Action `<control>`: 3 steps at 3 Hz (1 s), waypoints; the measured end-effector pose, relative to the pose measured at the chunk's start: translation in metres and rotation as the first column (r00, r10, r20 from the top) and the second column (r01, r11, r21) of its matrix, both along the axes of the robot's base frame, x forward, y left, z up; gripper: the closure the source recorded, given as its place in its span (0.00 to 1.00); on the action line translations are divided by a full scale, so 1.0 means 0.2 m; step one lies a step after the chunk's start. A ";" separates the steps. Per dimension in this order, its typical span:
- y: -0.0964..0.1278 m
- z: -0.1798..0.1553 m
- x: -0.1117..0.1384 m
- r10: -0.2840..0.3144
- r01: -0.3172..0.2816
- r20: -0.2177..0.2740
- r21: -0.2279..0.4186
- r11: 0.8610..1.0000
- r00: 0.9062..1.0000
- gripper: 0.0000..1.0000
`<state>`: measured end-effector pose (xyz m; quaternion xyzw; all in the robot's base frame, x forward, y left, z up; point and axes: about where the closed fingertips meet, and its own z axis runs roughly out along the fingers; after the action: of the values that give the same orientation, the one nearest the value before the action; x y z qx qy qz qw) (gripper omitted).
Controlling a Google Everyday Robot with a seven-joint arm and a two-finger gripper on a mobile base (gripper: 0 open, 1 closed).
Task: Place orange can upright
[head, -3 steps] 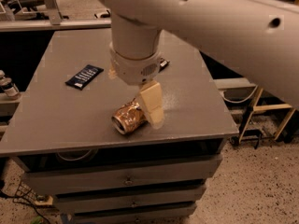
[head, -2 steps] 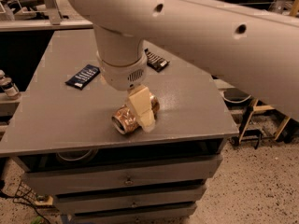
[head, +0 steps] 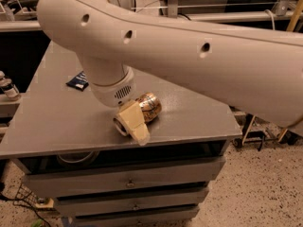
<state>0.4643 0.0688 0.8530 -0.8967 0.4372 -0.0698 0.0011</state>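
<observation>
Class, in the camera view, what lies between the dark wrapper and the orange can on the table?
In the camera view, the arm's white wrist lies between them, with the end effector right at the orange can.

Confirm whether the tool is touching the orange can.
Cannot tell. In the camera view the tool overlaps the orange can lying on the drawer cabinet, hiding any contact or gap.

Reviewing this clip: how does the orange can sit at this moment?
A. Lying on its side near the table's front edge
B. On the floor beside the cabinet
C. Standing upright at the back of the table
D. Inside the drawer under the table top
A: the orange can lies on its side on the grey table close to the front edge, with the gripper down over it.
</observation>
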 end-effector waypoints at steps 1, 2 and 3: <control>0.00 -0.04 -0.03 -0.006 0.006 -0.011 -0.013 1.000 1.000 0.26; 0.00 -0.09 -0.04 -0.004 0.004 -0.034 -0.001 1.000 0.999 0.49; 0.01 -0.12 -0.06 0.004 -0.003 -0.058 0.024 1.000 0.998 0.72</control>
<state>0.4529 0.0702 0.8286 -0.8990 0.4363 -0.0384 -0.0007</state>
